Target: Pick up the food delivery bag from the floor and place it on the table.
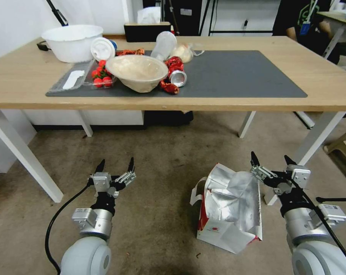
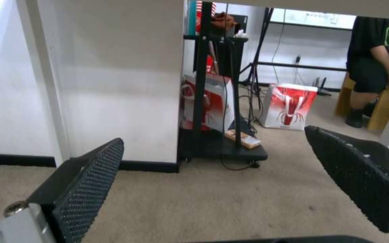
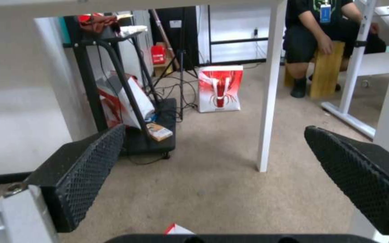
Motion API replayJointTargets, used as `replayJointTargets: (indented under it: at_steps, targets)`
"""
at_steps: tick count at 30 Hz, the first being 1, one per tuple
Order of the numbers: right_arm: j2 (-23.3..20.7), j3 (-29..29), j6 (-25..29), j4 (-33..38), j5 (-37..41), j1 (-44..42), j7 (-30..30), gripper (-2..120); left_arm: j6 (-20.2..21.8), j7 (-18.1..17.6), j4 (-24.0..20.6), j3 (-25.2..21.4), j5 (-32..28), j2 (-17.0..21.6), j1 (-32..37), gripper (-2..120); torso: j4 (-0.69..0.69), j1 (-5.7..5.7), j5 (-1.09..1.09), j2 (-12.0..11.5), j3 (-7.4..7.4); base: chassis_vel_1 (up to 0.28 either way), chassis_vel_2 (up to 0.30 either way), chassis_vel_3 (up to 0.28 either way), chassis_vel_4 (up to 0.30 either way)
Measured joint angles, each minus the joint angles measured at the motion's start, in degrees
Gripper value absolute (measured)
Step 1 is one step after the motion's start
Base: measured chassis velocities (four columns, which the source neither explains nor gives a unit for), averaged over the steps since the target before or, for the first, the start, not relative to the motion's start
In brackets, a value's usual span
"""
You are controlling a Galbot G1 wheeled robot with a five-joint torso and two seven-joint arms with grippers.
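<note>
- I see the food delivery bag (image 1: pixel 230 208) on the carpet in front of the table (image 1: pixel 325 82), its mouth gaping with the foil lining showing and its white loop handles (image 1: pixel 197 193) drooping on my left side of it.
- My right gripper (image 1: pixel 271 162) hangs just beside the bag's upper right corner, fingers spread wide and gripping nothing. My left gripper (image 1: pixel 115 165) is well apart from the bag over bare carpet, likewise wide open and empty.
- Risk one: the bag looks slumped and creased. If I pinch a single foil-lined wall, I judge it may crumple or tear rather than lift cleanly.
- Risk two: the right gripper sits near a white table leg (image 1: pixel 314 143). A careless swing outward could knock it.
- Risk three: the table edge overhangs just beyond the bag. Raising the bag straight up and forward could catch its rim under the tabletop.
- Risk four: the left half of the dark mat (image 1: pixel 237 76) is crowded with a bowl (image 1: pixel 136 70), a crushed can (image 1: pixel 177 78) and wrappers. Setting down there could topple things, so I would aim for the bare right half.
- Risk five: a lopsided hold on one side may tip the bag and spill whatever it holds; I cannot tell if anything is inside.
</note>
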Motion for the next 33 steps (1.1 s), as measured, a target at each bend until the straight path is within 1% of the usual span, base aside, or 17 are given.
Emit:
replayJointTargets:
  at_steps: [7,10,11,13,17,22,24,26,30,32,33]
  targets:
    - [0.0,0.0,0.0,0.0,0.0,-0.1,0.0,100,-0.1,0.0,0.1,0.2,0.1,-0.1,0.1,100,0.00,-0.13,0.00,-0.7,-0.55,0.000,0.000,0.000,0.000]
    - [0.0,0.0,0.0,0.0,0.0,-0.1,0.0,100,-0.1,0.0,0.1,0.2,0.1,-0.1,0.1,100,0.00,-0.13,0.00,-0.7,-0.57,0.000,0.000,0.000,0.000]
    - [-0.1,0.1,0.0,0.0,0.0,-0.1,0.0,100,-0.1,0.0,0.1,0.3,0.1,-0.1,0.1,100,0.00,-0.23,0.00,-1.2,-0.98,0.000,0.000,0.000,0.000]
    - [-0.1,0.1,0.0,0.0,0.0,-0.1,0.0,100,-0.1,0.0,0.1,0.3,0.2,-0.1,0.1,100,0.00,-0.23,0.00,-1.2,-1.00,0.000,0.000,0.000,0.000]
    - [-0.1,0.2,0.0,0.0,0.0,-0.2,0.1,100,-0.2,0.0,0.1,0.3,0.2,-0.1,0.1,100,0.00,-0.39,0.00,-2.0,-1.58,0.000,0.000,0.000,0.000]
    - [-0.1,0.2,0.0,0.0,0.1,0.0,0.1,100,-0.2,0.0,0.2,0.3,0.2,-0.1,0.1,100,0.00,-0.73,0.00,-3.5,-2.78,0.000,0.000,0.000,0.000]
    - [-0.2,0.2,0.0,0.0,0.1,0.0,0.1,100,-0.2,0.0,0.2,0.3,0.2,0.0,0.1,100,0.00,-0.78,0.00,-3.7,-2.94,0.000,0.000,0.000,0.000]
    - [-0.2,0.2,0.0,-0.1,0.1,0.1,0.1,100,-0.2,0.1,0.2,0.2,0.2,0.0,0.1,100,0.00,-0.91,0.00,-4.5,-3.60,0.000,0.000,0.000,0.000]
    - [-0.2,0.1,0.0,-0.1,0.1,0.1,0.1,100,-0.2,0.1,0.3,0.2,0.3,0.0,0.1,100,0.00,-0.99,0.00,-5.0,-4.03,0.000,0.000,0.000,0.000]
    - [-0.2,0.1,0.0,-0.2,0.1,0.1,0.1,100,-0.2,0.1,0.4,0.1,0.3,0.0,0.0,100,0.00,-1.13,0.00,-5.9,-4.82,0.000,0.000,0.000,0.000]
    - [-0.2,0.1,0.0,-0.2,0.1,0.1,0.1,100,-0.2,0.1,0.4,0.1,0.3,0.0,0.0,100,0.00,-1.13,0.00,-5.9,-4.82,0.000,0.000,0.000,0.000]
